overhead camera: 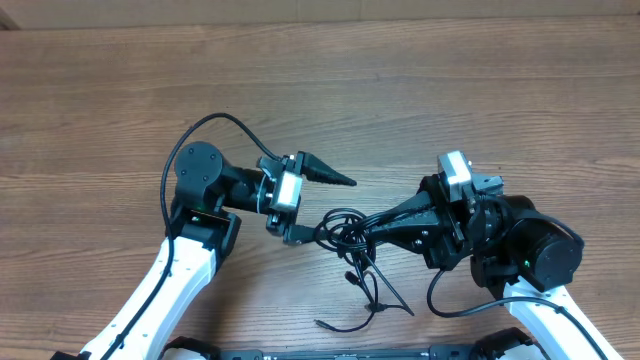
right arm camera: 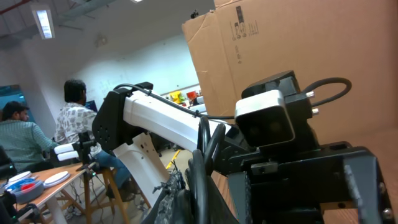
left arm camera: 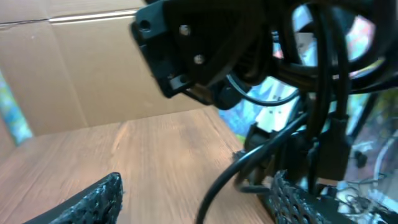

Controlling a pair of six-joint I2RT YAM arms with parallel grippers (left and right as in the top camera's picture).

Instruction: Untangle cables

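- Black cables (overhead camera: 345, 232) sit bunched in a knot right at the tip of my right pincer (overhead camera: 372, 226). Loose strands trail away below it across the wooden table (overhead camera: 450, 80).
- My right pincer is clamped fully closed. From overhead it looks to have the clump pinched at its tip, acting as the anchor.
- My left pincer (overhead camera: 322, 210) stands wide open with nothing in it. Its mouth faces the knot, and the nearest loops lie just off its lower finger, between the two pincers.
- I judge the step in hand to be the reach-in: one side holds the tangle while the other lines up to take a strand. Nothing looks separated yet, so I'd call the job early.
- Next I'd want the left pincer to close on a single outer loop, not the whole bundle, then draw away from the right pincer gently.
- My worry is that pulling the wrong strand cinches the knot tighter or drags it out of the right pincer.
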